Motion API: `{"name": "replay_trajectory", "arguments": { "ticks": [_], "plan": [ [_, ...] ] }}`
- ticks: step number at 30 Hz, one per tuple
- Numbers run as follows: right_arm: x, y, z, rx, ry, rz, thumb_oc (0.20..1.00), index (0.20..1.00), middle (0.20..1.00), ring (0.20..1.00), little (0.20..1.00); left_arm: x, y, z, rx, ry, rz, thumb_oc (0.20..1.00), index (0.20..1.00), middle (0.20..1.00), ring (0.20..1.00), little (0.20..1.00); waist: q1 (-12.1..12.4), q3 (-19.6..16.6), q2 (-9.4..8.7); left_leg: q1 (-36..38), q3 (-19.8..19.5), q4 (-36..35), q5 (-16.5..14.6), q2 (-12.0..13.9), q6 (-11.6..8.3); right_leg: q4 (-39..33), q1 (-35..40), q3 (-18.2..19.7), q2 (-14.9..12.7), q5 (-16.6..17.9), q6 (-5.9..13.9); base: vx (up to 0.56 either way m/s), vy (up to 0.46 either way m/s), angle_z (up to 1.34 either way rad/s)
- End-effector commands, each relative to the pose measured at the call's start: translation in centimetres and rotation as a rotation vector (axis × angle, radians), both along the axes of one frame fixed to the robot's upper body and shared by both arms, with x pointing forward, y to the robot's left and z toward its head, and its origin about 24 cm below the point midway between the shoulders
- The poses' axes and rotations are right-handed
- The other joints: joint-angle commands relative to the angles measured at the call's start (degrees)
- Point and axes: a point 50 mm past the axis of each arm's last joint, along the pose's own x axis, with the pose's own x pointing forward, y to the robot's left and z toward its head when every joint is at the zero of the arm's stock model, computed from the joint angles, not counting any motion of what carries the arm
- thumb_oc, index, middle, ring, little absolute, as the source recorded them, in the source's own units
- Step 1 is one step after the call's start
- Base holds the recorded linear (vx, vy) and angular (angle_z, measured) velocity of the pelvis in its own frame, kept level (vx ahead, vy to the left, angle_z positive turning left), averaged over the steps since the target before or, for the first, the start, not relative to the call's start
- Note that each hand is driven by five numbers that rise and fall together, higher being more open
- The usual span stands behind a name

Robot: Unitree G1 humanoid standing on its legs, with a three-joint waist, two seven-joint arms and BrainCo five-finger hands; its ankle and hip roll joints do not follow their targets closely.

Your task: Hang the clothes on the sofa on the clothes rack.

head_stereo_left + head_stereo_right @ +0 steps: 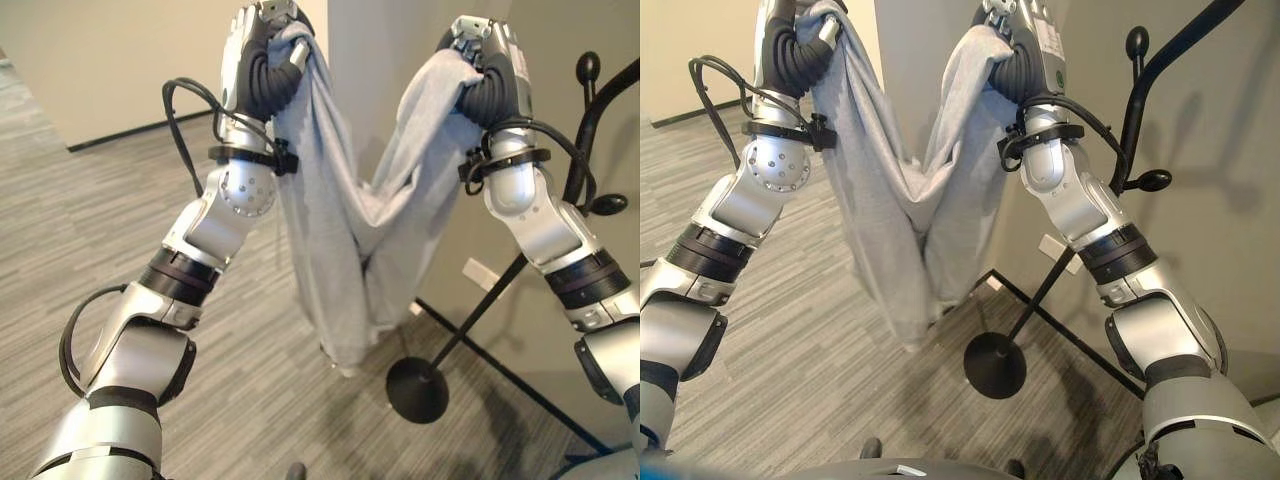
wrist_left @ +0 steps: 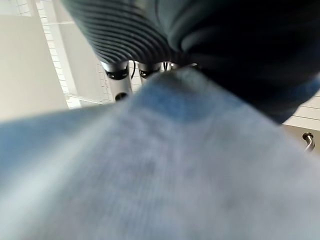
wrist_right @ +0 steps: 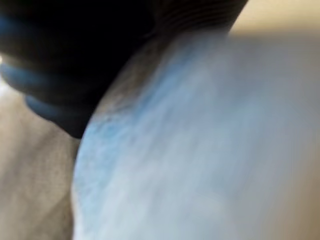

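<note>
One garment (image 1: 340,230), a pale grey-blue piece of cloth, hangs in the air between two raised hands. The left hand (image 1: 262,45) has its fingers curled round one top corner of the cloth, high on the left. The right hand (image 1: 488,55) grips the other top corner, high on the right. Between them the cloth sags in a deep V and its long lower part drops toward the floor (image 1: 120,220) without touching it. In the left wrist view the cloth (image 2: 165,165) lies right against that hand's ribbed cover. One black rack (image 1: 590,110) stands behind the right arm, its pole slanting down to a round base (image 1: 418,390) on the floor, below the garment's hem. Two knobbed pegs show on it.
</note>
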Motion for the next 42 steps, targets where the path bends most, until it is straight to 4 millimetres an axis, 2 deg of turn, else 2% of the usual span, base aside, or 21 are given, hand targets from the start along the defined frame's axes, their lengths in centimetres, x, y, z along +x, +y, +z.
{"name": "replay_trajectory", "arguments": {
  "ticks": [1,14,20,30,31,37,40,42],
  "plan": [
    [-1.6,-1.9,3.5,-0.014,-0.160,-0.044,0.200,0.200,0.200,0.200,0.200,-0.1,1.7,2.3,-0.038,-0.062,0.055,0.200,0.200,0.200,0.200,0.200,1.24,-2.10,1.67,5.35,4.76,0.22,-7.67,-6.33,6.08,0.91,0.59,0.78,0.07,-2.23,2.07,0.01,0.123,-0.07],
    [-2.4,-2.7,3.9,-0.043,-0.210,-0.083,0.200,0.200,0.200,0.200,0.200,-0.8,3.9,2.6,0.000,-0.095,0.145,0.200,0.200,0.200,0.200,0.200,0.55,-2.25,1.65,10.77,7.42,0.22,-10.16,-7.23,8.36,0.91,-0.17,4.45,-1.35,1.14,2.07,0.00,0.093,-0.24],
    [-2.7,-2.8,3.8,-0.042,-0.214,-0.078,0.200,0.200,0.200,0.200,0.200,-1.0,3.7,2.3,0.001,-0.094,0.133,0.200,0.200,0.200,0.200,0.200,-0.35,-2.22,1.54,12.06,8.56,0.22,-10.84,-7.12,9.01,0.91,-0.80,6.56,-1.31,1.37,2.07,0.01,0.020,-0.27],
    [-3.2,-3.6,3.4,-0.036,-0.212,-0.087,0.200,0.200,0.200,0.200,0.200,-1.5,3.4,2.0,0.013,-0.100,0.119,0.200,0.200,0.200,0.200,0.200,-2.12,-1.52,2.37,13.54,9.67,0.26,-11.73,-6.64,9.81,0.91,-2.90,11.15,-0.57,1.90,2.07,0.01,-0.011,-0.28],
    [-3.3,-4.1,3.4,-0.031,-0.215,-0.102,0.200,0.200,0.200,0.200,0.200,-1.5,3.4,1.8,0.017,-0.095,0.116,0.200,0.200,0.200,0.200,0.200,-2.95,-1.20,2.70,13.76,9.74,0.27,-11.86,-6.48,9.91,0.91,-3.39,12.26,-0.17,1.88,2.07,0.01,-0.021,-0.20],
    [-3.2,-5.3,3.0,-0.020,-0.200,-0.150,0.200,0.200,0.200,0.200,0.200,-1.4,3.5,1.8,0.032,-0.087,0.126,0.200,0.200,0.200,0.200,0.200,-4.11,-1.01,3.26,13.91,10.17,0.22,-12.04,-5.94,9.95,0.91,-4.44,14.17,0.70,1.79,2.07,0.01,-0.031,-0.17],
    [-3.0,-6.6,2.7,-0.017,-0.173,-0.199,0.200,0.200,0.200,0.200,0.200,-1.3,3.3,1.9,0.037,-0.082,0.123,0.200,0.200,0.200,0.200,0.200,-5.82,-0.96,3.80,13.77,10.81,0.22,-12.01,-5.46,9.84,0.91,-5.18,16.03,1.78,1.43,2.07,0.03,-0.051,-0.24],
    [-2.9,-6.9,2.6,-0.019,-0.162,-0.213,0.200,0.200,0.200,0.200,0.200,-1.3,3.3,1.9,0.038,-0.079,0.124,0.200,0.200,0.200,0.200,0.200,-6.04,-1.04,3.91,13.73,10.96,0.22,-12.06,-5.30,9.75,0.91,-5.34,16.31,2.00,1.27,2.07,0.03,-0.055,-0.14]
  ]
}}
